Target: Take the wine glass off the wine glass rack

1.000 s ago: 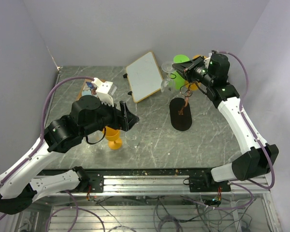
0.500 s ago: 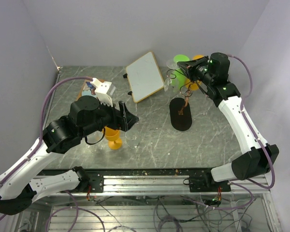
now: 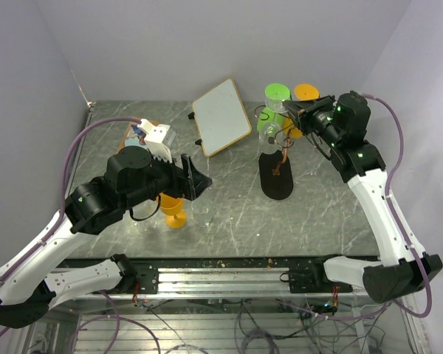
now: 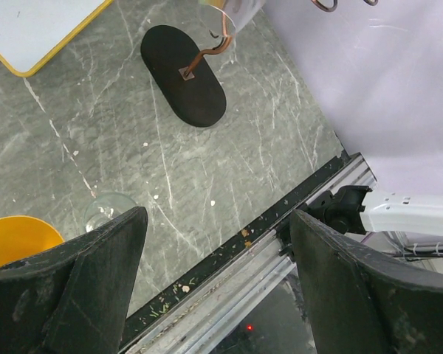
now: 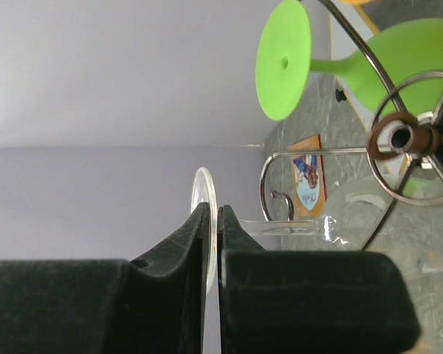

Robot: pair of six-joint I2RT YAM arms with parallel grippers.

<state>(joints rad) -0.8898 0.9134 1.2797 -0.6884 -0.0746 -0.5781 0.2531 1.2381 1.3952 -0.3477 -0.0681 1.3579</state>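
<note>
Beside the wine glass rack [image 5: 402,136], my right end effector [image 5: 216,221] clamps the wine glass [image 5: 280,227] by its foot, sideways, presumably to slide it off the wire arm.

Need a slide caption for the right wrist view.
Right gripper shut on the foot of the clear wine glass, beside the wire rack.

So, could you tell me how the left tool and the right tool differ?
The left tool stands wide open and empty; the right tool is shut on the wine glass's foot. The left hangs over the table, the right beside the wine glass rack. Both are black.
</note>
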